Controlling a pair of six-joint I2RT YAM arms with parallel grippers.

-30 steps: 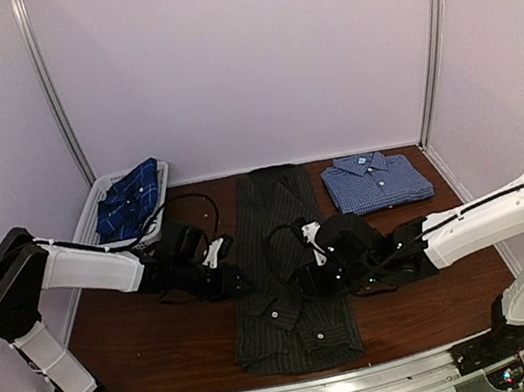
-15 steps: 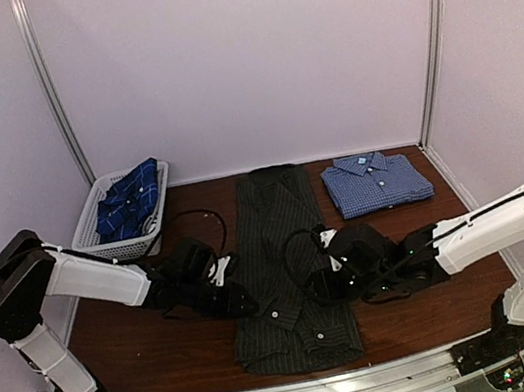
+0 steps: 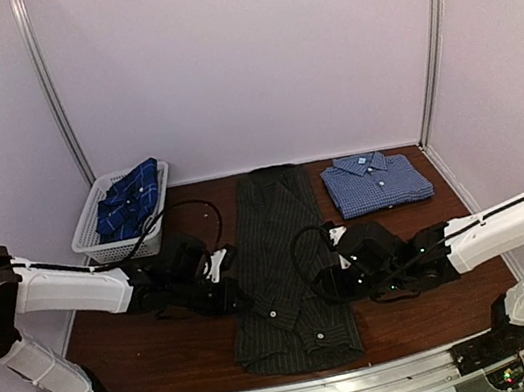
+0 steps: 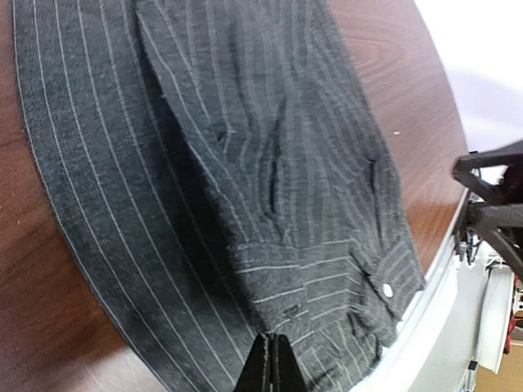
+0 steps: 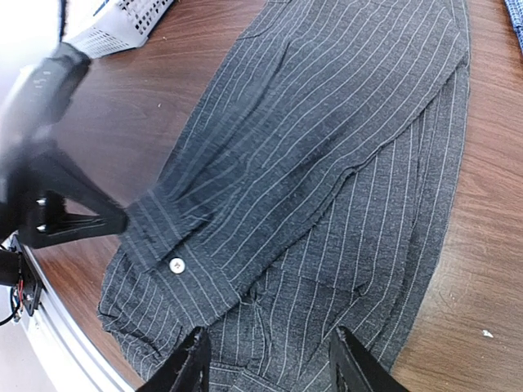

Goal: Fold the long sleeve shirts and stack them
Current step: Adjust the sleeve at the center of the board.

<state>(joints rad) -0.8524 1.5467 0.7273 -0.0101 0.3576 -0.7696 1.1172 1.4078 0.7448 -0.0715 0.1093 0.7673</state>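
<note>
Dark wood table [image 3: 136,345] is filling the floor of this pale-walled booth, and I'm looking down on the charcoal pinstripe shirt [image 3: 282,263] lying along its middle. Its long axis is running from the far edge towards me, collar end away and cuffs at the near end, with the sleeves folded in over the body.

The left pincer [image 3: 237,297] is sitting at the shirt's left edge and the right pincer [image 3: 329,276] at its right edge, so the two are flanking it at about the same level.

From the left wrist camera I'm seeing what the overhead view is hiding: the two fingers [image 4: 260,367] are clenched tight together, tips down at the striped cloth near a cuff with a white button [image 4: 387,289]. I cannot tell whether any cloth is caught between them. The right wrist camera is showing its own fingers standing apart, released, hovering over the lower part of the shirt with nothing gripped.

Only the overhead view is giving me the rest. The blue-and-white check shirt [image 3: 377,183] is lying folded at the far right of the table, collar away from me. The navy plaid shirt [image 3: 129,199] is sitting crumpled in the white basket [image 3: 114,250] at the far left.
</note>
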